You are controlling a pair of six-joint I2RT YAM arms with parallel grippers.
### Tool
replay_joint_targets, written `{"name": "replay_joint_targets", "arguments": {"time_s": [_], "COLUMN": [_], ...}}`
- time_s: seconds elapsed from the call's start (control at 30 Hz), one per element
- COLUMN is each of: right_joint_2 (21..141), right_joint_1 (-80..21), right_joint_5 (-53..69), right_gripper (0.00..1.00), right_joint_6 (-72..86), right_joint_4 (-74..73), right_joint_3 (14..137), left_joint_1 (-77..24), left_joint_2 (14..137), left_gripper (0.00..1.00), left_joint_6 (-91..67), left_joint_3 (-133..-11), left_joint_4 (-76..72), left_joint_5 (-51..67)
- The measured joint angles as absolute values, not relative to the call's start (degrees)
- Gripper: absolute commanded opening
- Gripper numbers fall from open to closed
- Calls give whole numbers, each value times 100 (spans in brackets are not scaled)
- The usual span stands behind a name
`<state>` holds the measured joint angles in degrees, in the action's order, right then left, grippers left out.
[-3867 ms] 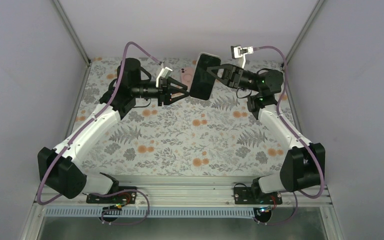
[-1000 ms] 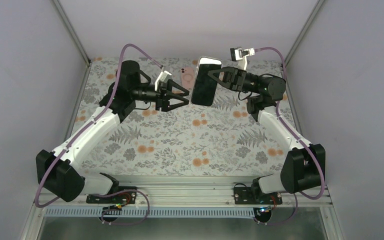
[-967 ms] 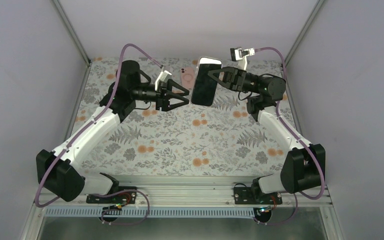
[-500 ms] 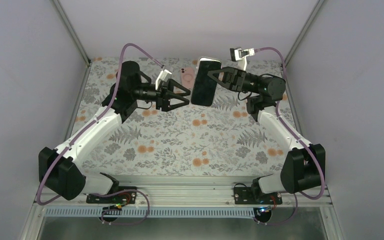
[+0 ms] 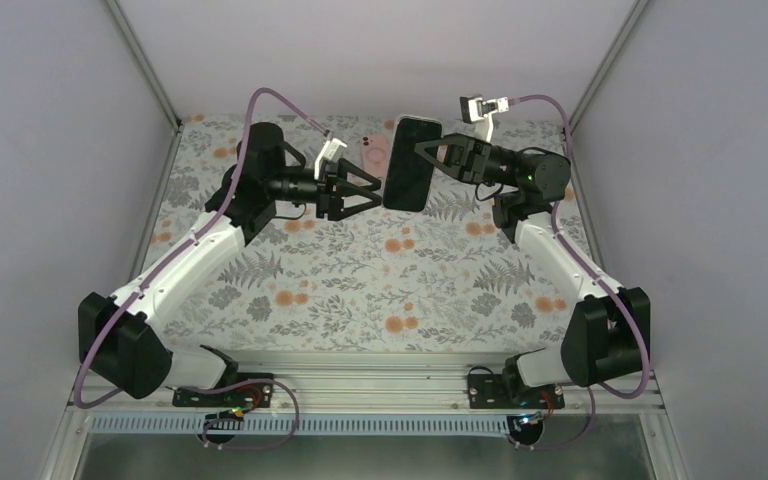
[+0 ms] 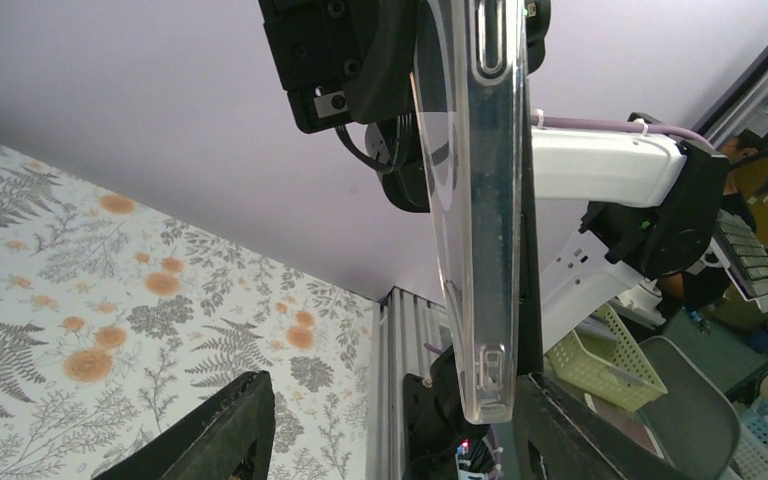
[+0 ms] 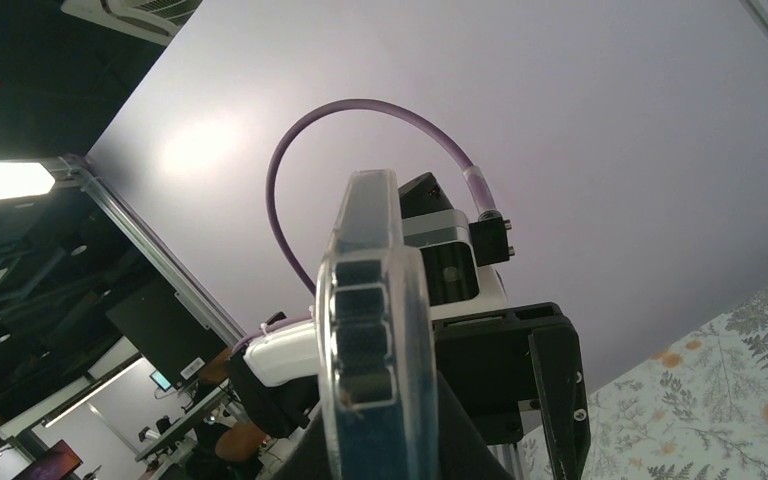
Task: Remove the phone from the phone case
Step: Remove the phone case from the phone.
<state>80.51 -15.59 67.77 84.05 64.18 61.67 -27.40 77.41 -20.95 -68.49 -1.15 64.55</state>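
Note:
A dark phone in a clear case (image 5: pixel 411 163) stands upright in the air over the far middle of the table, held by my right gripper (image 5: pixel 425 150), which is shut on it from the right. In the right wrist view the cased phone (image 7: pixel 372 320) shows edge-on between my fingers (image 7: pixel 460 430). My left gripper (image 5: pixel 373 191) is open, just left of the phone's lower half. In the left wrist view the clear case edge (image 6: pixel 475 230) hangs between my spread fingers (image 6: pixel 225 435), its dark screen side close to the right finger (image 6: pixel 570 435).
A pink phone-shaped item (image 5: pixel 372 151) lies flat on the floral table cover (image 5: pixel 360 280) at the far middle, behind the left gripper. Grey walls and metal frame posts (image 5: pixel 145 65) close in the sides and back.
My left gripper has opened wider, close to the phone's lower half. The right gripper keeps holding the cased phone in nearly the same place.

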Motion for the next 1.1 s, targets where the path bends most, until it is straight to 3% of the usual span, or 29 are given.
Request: {"name": "replay_joint_targets", "arguments": {"time_s": [1.1], "right_joint_2": [8259], "right_joint_1": [-1586], "right_joint_5": [6311], "right_gripper": [4], "right_joint_6": [8374], "right_joint_4": [6464], "right_joint_3": [6099], "left_joint_1": [-2635], "left_joint_2": [7905], "left_gripper": [56], "left_joint_6": [-1391], "left_joint_3": [-7581], "left_joint_4": [1055], "left_joint_5": [5352]}}
